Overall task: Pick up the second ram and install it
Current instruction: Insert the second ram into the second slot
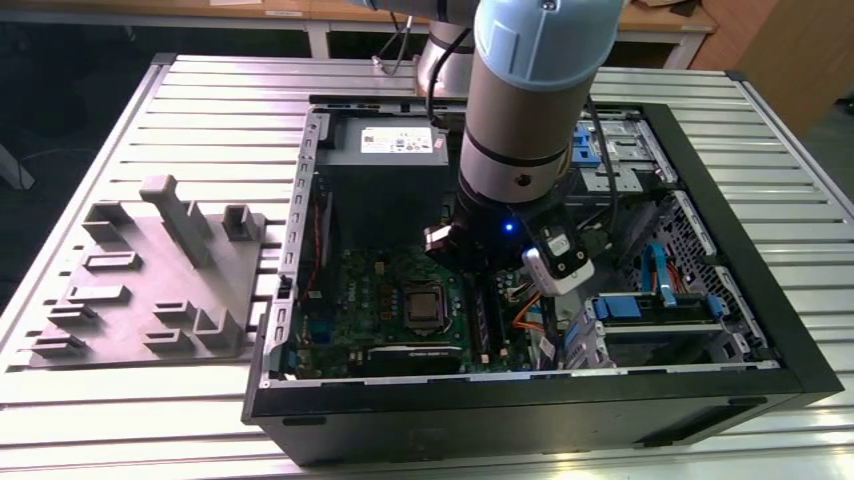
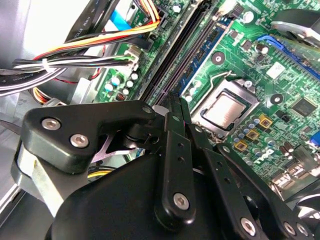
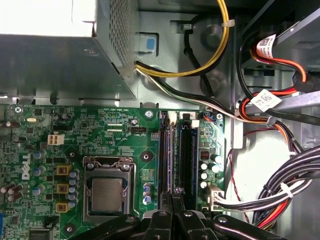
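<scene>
My gripper (image 3: 175,194) hangs low inside the open computer case, its two black fingers pressed together, shut, with nothing showing between them. In the second wrist view the gripper (image 2: 174,101) points at the near end of the two long dark memory slots (image 2: 182,52). The same memory slots (image 3: 177,160) run side by side beside the processor socket (image 3: 107,192) on the green motherboard (image 3: 60,150). A thin dark strip with a purplish sheen lies along the slot nearer the socket. I cannot tell whether that strip is the second ram.
The arm (image 1: 534,110) reaches down into the black case (image 1: 534,405) from above. A grey power-supply box (image 1: 387,145) sits at the case's far end. Cable bundles (image 3: 285,195) crowd the slots' outer side. A grey holder fixture (image 1: 147,280) lies on the slatted table at the exterior view's left.
</scene>
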Motion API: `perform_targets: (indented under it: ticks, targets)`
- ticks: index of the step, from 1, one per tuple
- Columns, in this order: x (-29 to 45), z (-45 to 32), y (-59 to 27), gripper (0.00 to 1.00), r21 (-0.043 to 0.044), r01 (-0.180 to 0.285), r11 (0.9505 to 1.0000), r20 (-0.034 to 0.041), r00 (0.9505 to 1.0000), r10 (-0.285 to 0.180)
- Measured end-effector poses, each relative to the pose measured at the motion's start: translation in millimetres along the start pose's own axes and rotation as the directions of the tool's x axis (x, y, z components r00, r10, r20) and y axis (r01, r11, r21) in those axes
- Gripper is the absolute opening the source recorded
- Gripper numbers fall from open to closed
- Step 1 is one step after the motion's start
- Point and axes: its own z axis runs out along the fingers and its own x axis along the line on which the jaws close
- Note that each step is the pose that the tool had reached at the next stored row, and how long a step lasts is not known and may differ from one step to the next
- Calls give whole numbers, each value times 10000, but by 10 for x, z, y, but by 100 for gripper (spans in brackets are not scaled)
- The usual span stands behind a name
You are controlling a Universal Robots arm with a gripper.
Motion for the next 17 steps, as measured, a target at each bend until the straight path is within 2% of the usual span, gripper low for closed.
perform_targets:
  ticks: [9, 17]
  targets:
    - [1, 24, -1, 11, -37, 1, 10000, 0, 10000, -1]
    - [2, 43, -13, 11, -37, 0, 10000, 1, 10000, 0]
